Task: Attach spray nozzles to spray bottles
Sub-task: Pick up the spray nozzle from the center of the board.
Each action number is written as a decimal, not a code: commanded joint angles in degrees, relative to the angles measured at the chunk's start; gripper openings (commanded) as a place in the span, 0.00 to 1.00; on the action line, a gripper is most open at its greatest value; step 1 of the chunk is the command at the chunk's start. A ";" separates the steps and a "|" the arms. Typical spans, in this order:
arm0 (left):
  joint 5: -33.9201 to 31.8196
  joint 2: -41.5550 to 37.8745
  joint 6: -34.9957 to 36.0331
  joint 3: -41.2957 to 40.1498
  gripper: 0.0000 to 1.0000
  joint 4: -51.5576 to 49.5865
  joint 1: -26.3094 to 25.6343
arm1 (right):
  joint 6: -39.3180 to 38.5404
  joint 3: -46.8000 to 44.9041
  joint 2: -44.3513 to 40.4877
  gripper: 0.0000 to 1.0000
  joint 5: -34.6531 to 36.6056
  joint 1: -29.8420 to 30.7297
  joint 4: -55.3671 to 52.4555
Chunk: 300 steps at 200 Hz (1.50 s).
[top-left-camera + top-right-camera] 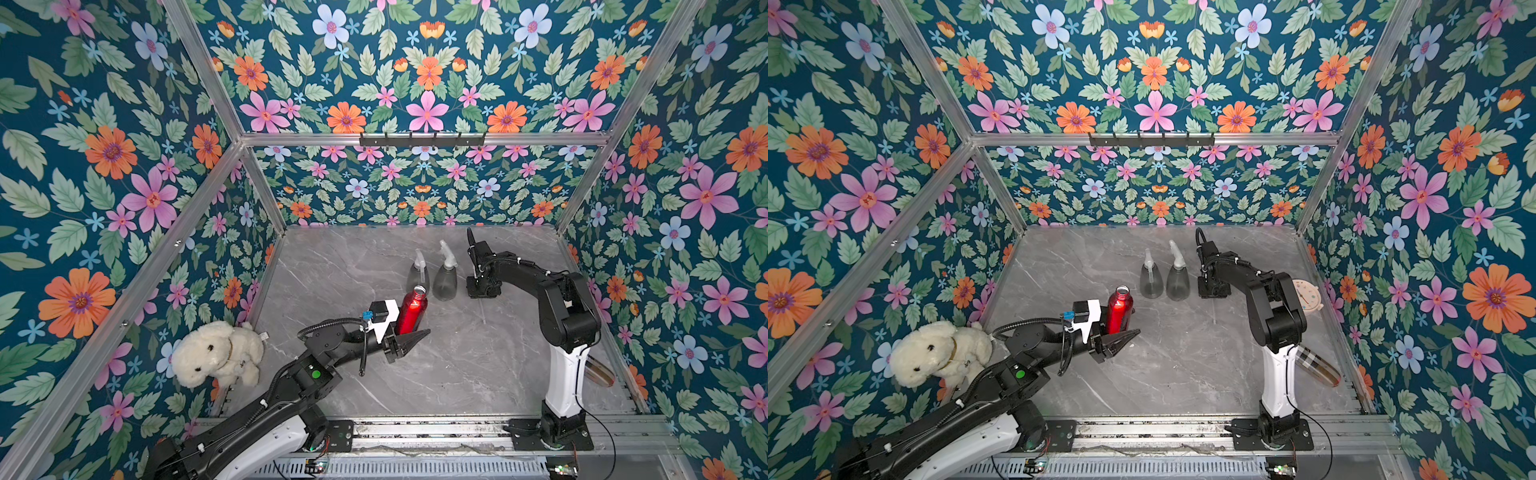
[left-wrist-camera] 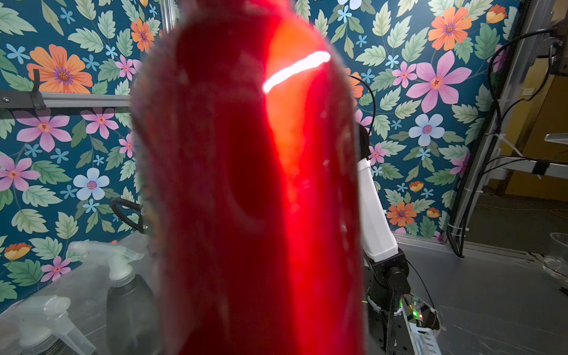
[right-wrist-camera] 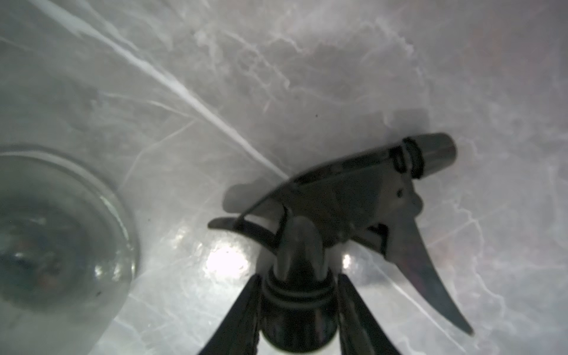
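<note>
left tool (image 1: 417,329): clamped on red bottle (image 1: 411,311), neck up, bench (image 1: 478,365) centre | right tool (image 3: 299,281): narrow, pinching black nozzle (image 3: 353,196) at its collar, far right, low over bench | grey bottles (image 1: 417,276) (image 1: 444,284): just left of right tool, whitish nozzles (image 1: 446,253) on | room: bare marble between arms, near side
</note>
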 commanded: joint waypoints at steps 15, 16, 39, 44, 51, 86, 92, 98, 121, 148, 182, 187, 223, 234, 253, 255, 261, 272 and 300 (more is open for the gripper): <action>0.47 0.13 -0.09 0.21 0.00 2.39 0.03 | 0.59 1.68 0.74 0.43 1.20 0.08 -1.54; 0.54 0.13 -0.12 0.21 0.00 2.39 0.03 | 0.71 1.76 0.77 0.43 1.20 0.05 -1.39; 0.48 0.22 -0.16 0.30 0.00 2.30 0.04 | 1.65 3.37 1.08 0.46 1.28 0.10 -0.87; 0.43 0.24 -0.11 0.30 0.00 2.30 -0.03 | 1.62 4.13 1.51 0.46 1.35 0.06 -1.37; 0.48 0.31 -0.15 0.30 0.00 2.30 0.03 | 1.71 5.01 2.18 0.46 1.49 0.03 -1.99; 0.42 0.00 -0.05 0.30 0.00 2.30 0.04 | 1.99 6.79 5.52 0.43 1.96 -0.25 -3.84; 0.29 -0.12 -0.06 0.30 0.00 2.30 0.04 | 2.09 6.58 5.72 0.42 1.98 -0.28 -3.67; 0.31 -0.21 -0.02 0.21 0.00 2.30 -0.01 | 2.27 6.40 5.84 0.41 1.95 -0.38 -3.44; 0.18 -0.31 -0.15 0.30 0.00 2.12 -0.01 | 2.86 6.05 5.86 0.38 1.71 -0.53 -2.42; -0.01 -0.13 -0.32 0.36 0.00 2.13 0.04 | 3.03 3.97 3.93 0.27 2.54 -0.53 0.96; 0.07 0.04 -0.50 0.74 0.00 1.51 0.01 | 2.82 -4.41 -8.55 0.24 4.51 -0.47 7.70; 0.03 0.04 -0.50 0.74 0.00 1.51 0.04 | 2.79 -5.70 -11.35 0.24 4.93 -0.48 8.79; 0.82 1.01 -0.50 0.74 0.00 2.41 0.01 | 2.33 -16.55 -35.92 0.23 4.16 0.81 16.25; 1.33 1.78 -0.80 0.74 0.00 3.35 -0.02 | 1.29 -17.95 -42.40 0.23 3.66 2.93 18.95; 1.86 3.83 -1.20 0.60 0.00 5.20 0.03 | -1.28 -17.88 -50.82 0.23 2.67 8.79 24.03; 1.97 4.13 -1.27 0.57 0.00 5.42 0.04 | -1.58 -17.69 -51.49 0.23 2.34 9.57 24.71; 2.54 4.94 -1.34 0.57 0.00 6.12 0.04 | -2.47 -17.21 -53.22 0.23 1.62 11.84 26.70; 3.79 6.33 -1.71 0.60 0.00 7.39 0.04 | -5.06 -16.12 -55.64 0.23 1.36 16.47 31.27; 5.96 7.82 -2.68 1.00 0.00 8.76 -0.01 | -11.92 -13.14 -57.93 0.23 -0.48 27.03 41.76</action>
